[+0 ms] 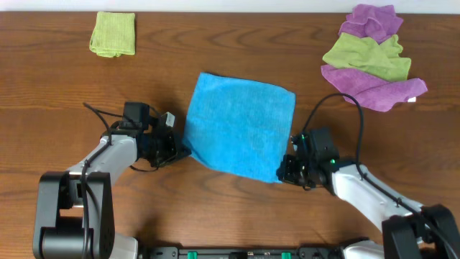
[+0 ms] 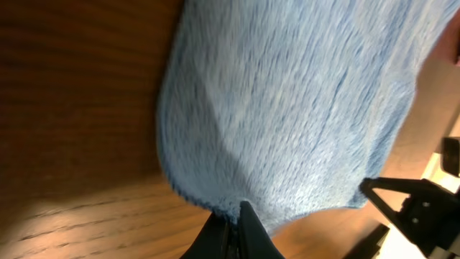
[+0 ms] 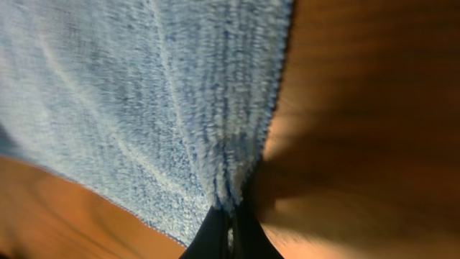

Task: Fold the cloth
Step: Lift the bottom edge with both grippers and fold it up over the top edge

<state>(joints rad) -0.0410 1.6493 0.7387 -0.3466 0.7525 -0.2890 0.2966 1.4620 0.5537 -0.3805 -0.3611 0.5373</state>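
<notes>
Closest to each wrist lens, a pincer is pinched tight on the blue cloth [image 1: 241,126]: the left pincer [image 2: 233,223] grips its near-left corner, the right pincer [image 3: 228,226] its near-right corner. That cloth lies spread in the middle of the bench [image 1: 72,93]. Left arm [image 1: 108,155] and right arm [image 1: 359,188] reach low and inward from the near edge. Only the overhead view shows a folded green cloth [image 1: 113,34] far left and a purple-and-green pile [image 1: 374,57] far right.

Left tool [image 1: 182,149], right tool [image 1: 282,171]: both pinched closed.
</notes>
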